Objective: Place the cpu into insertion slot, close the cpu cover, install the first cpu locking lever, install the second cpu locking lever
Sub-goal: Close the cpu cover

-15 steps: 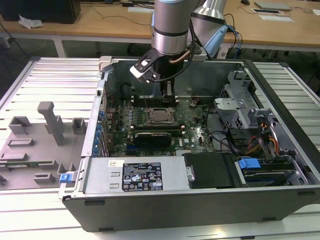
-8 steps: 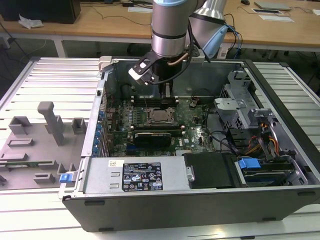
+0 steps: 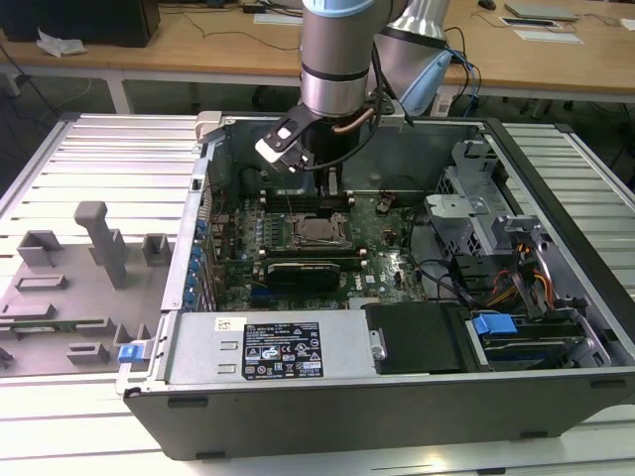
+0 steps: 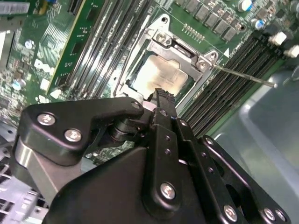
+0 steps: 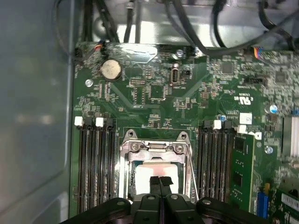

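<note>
Slatted metal table [image 3: 89,149] with wooden desks [image 3: 179,45] behind; an open computer case [image 3: 397,416] lies on it. The cpu [image 5: 142,175] sits in the insertion slot [image 3: 316,230], near the middle of the green motherboard [image 5: 154,100]. Its dull silver top shows in both wrist views, also at [image 4: 159,74]. The near edge of the chip is hidden behind the gripper.

The cpu cover [image 5: 154,148] frames the chip and looks laid down over it. Whether it is fully seated is hard to tell, since its lower part is cut off in the first wrist view.

One thin locking lever [image 4: 243,76] sticks out from the socket corner across the memory slots [image 5: 96,163], so it is not tucked against the frame. A second lever can be made out along the socket's side.

The gripper [image 5: 160,181] hangs just above the chip. Its two black fingertips are pressed together and nothing is visible between them. The second wrist view shows it too [image 4: 161,93], but contact with the chip cannot be judged there. In the exterior view the arm [image 3: 337,50] blocks the back of the board.

Further out are a coin battery [image 5: 111,69], a labelled power supply [image 3: 268,347] and a grey fixture tray [image 3: 60,288] on the exterior view's left.
</note>
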You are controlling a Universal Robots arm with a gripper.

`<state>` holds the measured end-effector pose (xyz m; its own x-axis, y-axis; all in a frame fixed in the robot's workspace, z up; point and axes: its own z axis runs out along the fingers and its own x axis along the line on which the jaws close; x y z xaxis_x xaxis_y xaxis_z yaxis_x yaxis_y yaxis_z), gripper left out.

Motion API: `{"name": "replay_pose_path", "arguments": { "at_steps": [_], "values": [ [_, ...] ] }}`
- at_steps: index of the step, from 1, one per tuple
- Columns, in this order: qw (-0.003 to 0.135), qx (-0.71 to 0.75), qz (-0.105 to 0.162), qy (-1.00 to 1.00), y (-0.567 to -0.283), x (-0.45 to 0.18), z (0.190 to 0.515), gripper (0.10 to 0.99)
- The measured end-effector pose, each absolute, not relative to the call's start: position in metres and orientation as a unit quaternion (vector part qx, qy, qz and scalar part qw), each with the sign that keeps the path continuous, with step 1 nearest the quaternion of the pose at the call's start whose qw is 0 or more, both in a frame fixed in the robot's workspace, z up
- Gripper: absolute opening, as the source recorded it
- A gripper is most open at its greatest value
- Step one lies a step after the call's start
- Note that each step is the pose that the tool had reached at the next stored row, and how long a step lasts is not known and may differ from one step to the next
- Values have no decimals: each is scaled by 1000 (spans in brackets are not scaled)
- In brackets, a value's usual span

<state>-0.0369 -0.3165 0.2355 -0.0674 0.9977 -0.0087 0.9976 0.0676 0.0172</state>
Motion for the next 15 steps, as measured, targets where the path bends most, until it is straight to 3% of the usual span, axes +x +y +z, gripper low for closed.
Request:
{"name": "replay_pose_path", "arguments": {
  "at_steps": [15],
  "values": [
    [10, 525, 2, 851, -317, -37, 234, 106]
  ]
}}
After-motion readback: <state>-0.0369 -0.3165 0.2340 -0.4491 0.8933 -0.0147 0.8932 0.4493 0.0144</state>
